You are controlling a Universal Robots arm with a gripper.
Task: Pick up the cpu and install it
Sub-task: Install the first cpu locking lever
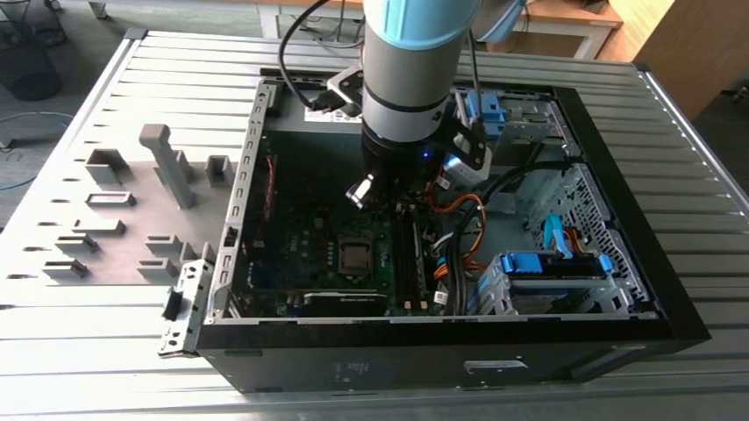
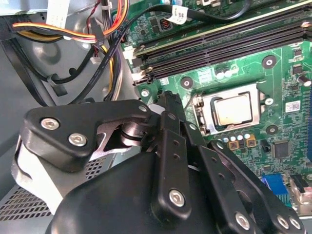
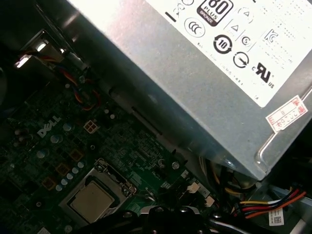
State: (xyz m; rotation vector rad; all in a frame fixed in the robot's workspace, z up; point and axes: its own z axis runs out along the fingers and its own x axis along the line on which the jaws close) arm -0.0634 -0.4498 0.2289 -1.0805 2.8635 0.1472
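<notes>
Inside the open computer case (image 1: 240, 189), the black gripper (image 2: 161, 146) hangs over the green motherboard (image 2: 287, 83); its fingers are closed on nothing. Both wrist views show the cpu (image 2: 234, 109) seated in its socket (image 2: 204, 117), near the gripper and apart from it. The first wrist view adds the grey power supply box (image 3: 195, 73) and coloured cables (image 3: 273, 202) close by.
</notes>
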